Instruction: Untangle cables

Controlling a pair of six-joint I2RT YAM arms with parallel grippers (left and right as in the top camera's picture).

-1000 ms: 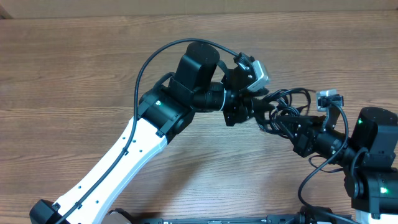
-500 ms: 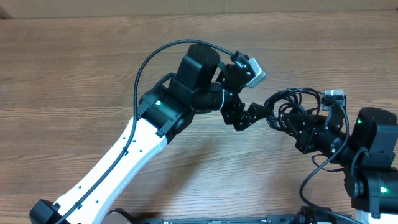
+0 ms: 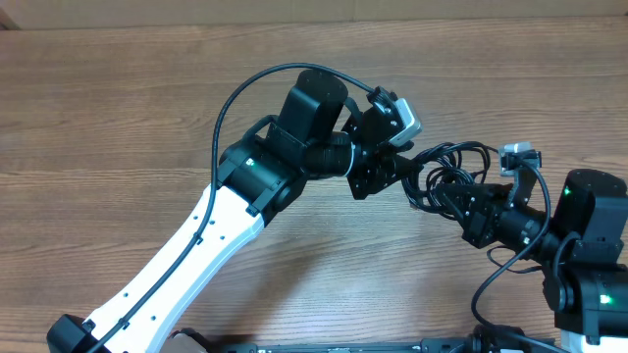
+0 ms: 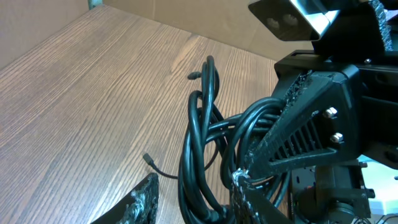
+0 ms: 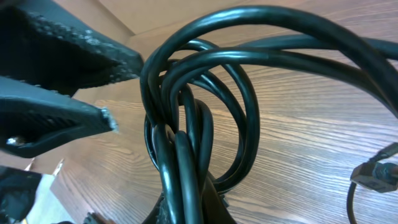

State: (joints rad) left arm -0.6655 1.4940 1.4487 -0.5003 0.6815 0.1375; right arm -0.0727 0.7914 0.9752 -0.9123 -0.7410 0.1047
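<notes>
The cables [image 3: 451, 167] bunch over the right part of the table [image 3: 118, 108], between the 2 hands. The left hand [image 3: 408, 180] meets the bundle from the left, its fingers [image 4: 144, 200] apart on either side of several loops. The right hand [image 3: 453, 198] grips the bundle from its near right side. 1 cable end [image 4: 149, 160] rests on the table beside the loops.

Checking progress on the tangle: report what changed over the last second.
Since half a second ago, the left hand has swung back up to the cables, and the right hand has carried them left to meet it. The right hand holds the cables as before, and the left hand stays open.
</notes>
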